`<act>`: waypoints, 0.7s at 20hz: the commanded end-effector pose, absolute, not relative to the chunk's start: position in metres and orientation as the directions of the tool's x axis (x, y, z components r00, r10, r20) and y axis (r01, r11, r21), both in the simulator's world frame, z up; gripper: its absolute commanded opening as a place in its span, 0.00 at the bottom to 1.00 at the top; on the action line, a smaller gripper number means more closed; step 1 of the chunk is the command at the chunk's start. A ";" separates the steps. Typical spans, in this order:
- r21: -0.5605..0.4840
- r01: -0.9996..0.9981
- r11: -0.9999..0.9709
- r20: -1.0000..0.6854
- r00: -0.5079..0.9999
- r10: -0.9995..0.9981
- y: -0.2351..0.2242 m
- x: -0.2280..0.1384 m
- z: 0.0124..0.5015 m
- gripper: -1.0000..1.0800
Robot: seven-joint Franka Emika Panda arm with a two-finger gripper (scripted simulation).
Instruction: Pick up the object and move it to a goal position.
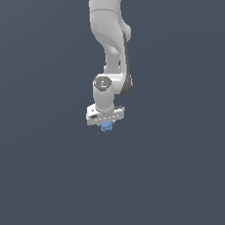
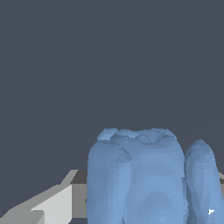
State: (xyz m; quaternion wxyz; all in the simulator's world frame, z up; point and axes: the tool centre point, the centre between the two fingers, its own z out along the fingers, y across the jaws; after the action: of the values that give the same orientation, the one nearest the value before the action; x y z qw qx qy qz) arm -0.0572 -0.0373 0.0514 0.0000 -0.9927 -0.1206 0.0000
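I see the white arm (image 1: 110,52) reaching down, its gripper (image 1: 106,126) pointing at the plain grey ground (image 1: 176,176). The light-blue object (image 1: 106,127) sits right under the gripper's body, between the fingers (image 2: 52,205). They seem clamped on it, though the exterior view is too small to confirm contact.

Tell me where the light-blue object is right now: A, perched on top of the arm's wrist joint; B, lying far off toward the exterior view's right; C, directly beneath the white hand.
C: in the exterior view the light-blue object sits right under the hand, and it fills the wrist view close up.
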 end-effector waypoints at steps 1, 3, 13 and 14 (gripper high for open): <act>0.000 0.239 -0.971 0.000 0.971 0.239 -0.062 -0.074 0.053 0.00; 0.000 0.239 -0.971 0.000 0.971 0.239 -0.081 -0.087 0.055 0.00; 0.000 0.239 -0.971 0.000 0.971 0.239 -0.156 -0.133 0.061 0.00; 0.000 0.239 -0.971 0.000 0.971 0.239 -0.160 -0.136 0.061 0.00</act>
State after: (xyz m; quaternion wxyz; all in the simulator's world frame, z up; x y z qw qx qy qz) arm -0.1313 -0.1525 0.0603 -0.0001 -0.9928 -0.1196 0.0000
